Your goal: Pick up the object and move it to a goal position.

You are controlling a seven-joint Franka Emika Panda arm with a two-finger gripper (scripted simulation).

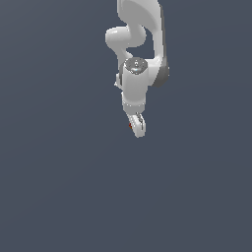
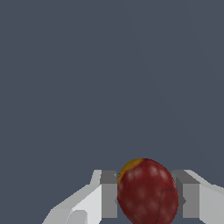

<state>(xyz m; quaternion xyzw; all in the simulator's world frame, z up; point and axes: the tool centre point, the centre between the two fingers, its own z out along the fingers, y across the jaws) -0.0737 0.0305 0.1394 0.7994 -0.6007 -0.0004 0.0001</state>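
Observation:
The object (image 2: 147, 191) is a small rounded dark-red thing with a yellow-orange patch at one end. In the wrist view it sits between my two grey finger pads (image 2: 109, 194), which press on both its sides. In the exterior view only a tiny red speck of it (image 1: 130, 126) shows at the tip of my white gripper (image 1: 138, 127), which hangs below the arm against the plain grey ground. The gripper is shut on the object.
A flat, uniform dark grey surface (image 1: 59, 187) fills both views. No other objects, containers or edges show.

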